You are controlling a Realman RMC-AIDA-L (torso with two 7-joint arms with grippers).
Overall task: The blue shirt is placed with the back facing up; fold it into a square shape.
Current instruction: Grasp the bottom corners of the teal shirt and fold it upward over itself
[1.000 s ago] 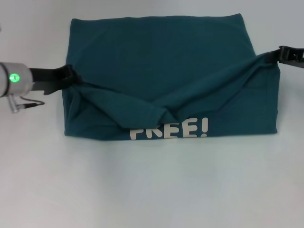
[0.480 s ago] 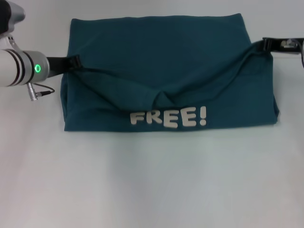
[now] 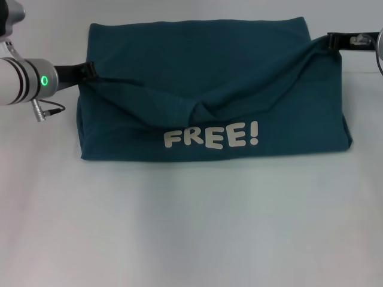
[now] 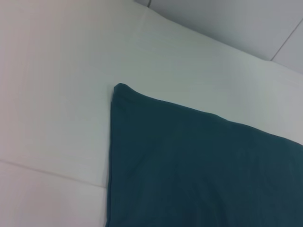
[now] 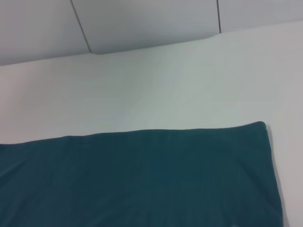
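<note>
The blue shirt (image 3: 203, 66) lies across the middle of the white table, its near part doubled over so the white "FREE!" lettering (image 3: 212, 136) faces up along the front. My left gripper (image 3: 90, 73) is shut on the folded flap at the shirt's left edge. At the right edge, farther back, my right gripper (image 3: 331, 40) is shut on the flap's other end. The flap sags in creases between them. Both wrist views show only a far corner of the shirt (image 4: 199, 165) (image 5: 142, 179) lying flat, with no fingers in sight.
The white table (image 3: 191, 227) stretches bare in front of the shirt and to both sides. Beyond the shirt's far edge is a light wall with panel seams (image 5: 85, 33).
Both grippers have carried the flap away from me toward the shirt's far edge. The fold line has drawn back and the "FREE!" lettering now shows in full.
</note>
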